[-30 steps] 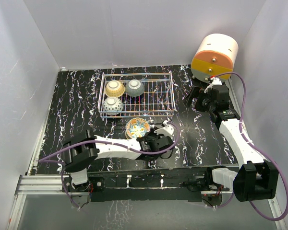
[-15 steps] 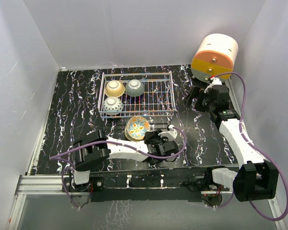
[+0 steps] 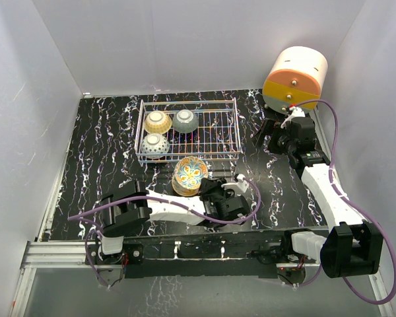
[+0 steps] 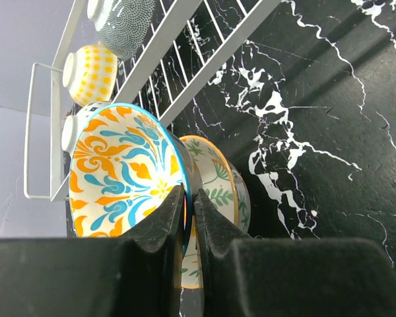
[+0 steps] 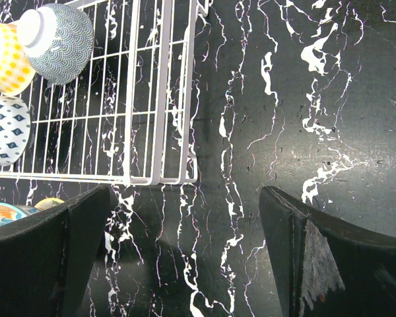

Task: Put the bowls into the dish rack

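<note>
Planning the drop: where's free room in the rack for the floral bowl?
Free: dish rack right half, from grey bowl to the right rail. Crowded: left end, with yellow bowl and blue-dotted bowl beside it.

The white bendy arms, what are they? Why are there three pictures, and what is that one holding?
They are robot arms, a left arm and a right arm, bolted to the near edge of a black marble-patterned table. Each ends in a gripper: two fingers that pinch. The big picture looks down from above. The other two come from little cameras on the wrists, so you see the fingers close up. The left gripper is shut on the rim of a tipped orange-and-blue flowery ceramic bowl, close to the white wire dish rack. In the rack sit three more bowls: a yellow-cream one, a grey speckled one and a blue-dotted white one. The right gripper is open and holds nothing. The round cream-and-orange drum stands far right.
</note>
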Robot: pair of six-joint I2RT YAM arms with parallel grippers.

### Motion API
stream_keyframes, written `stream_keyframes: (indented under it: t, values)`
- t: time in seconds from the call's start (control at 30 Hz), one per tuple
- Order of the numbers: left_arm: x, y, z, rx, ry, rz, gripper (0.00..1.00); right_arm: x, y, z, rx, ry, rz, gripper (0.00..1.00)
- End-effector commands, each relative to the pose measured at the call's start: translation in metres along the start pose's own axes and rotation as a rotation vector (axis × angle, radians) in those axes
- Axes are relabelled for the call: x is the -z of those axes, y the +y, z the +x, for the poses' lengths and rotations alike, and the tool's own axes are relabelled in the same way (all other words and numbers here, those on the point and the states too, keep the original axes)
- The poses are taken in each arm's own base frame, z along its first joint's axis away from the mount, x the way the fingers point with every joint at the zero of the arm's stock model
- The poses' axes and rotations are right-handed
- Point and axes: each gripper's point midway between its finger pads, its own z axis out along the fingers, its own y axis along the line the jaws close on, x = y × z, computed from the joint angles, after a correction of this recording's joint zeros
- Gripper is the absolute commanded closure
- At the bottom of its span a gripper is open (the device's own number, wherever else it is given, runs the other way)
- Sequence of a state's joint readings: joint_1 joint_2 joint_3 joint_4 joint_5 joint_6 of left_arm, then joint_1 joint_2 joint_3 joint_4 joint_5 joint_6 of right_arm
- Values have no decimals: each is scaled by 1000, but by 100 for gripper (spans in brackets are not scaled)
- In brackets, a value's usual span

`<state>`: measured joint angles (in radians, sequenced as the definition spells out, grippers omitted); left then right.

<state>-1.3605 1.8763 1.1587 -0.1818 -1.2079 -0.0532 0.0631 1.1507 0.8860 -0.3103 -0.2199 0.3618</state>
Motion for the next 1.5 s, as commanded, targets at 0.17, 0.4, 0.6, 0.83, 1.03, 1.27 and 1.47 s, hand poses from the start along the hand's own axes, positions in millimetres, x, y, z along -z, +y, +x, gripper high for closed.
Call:
stream_keyframes:
  t: [0.17, 0.4, 0.6, 0.83, 1.03, 1.27, 1.47]
  values:
    - [14, 41, -39, 95, -60, -71, 100, 8, 10, -24, 18, -89, -41, 0]
    - [36, 69, -66, 319, -127, 70, 100, 10, 12, -28, 15, -99, -44, 0]
    - [45, 88, -79, 450, -160, 132, 100, 16, 12, -37, -2, -132, -32, 0]
    - [30, 136, -104, 719, -256, 227, 100, 19, 16, -43, -6, -142, -48, 0]
    - [7, 173, -132, 926, -365, 348, 100, 22, 18, -47, -4, -149, -51, 0]
    - [-17, 166, -151, 1051, -402, 487, 100, 19, 17, -44, -7, -134, -50, 0]
    - [-53, 161, -138, 1233, -382, 612, 100, 16, 15, -44, -5, -128, -46, 0]
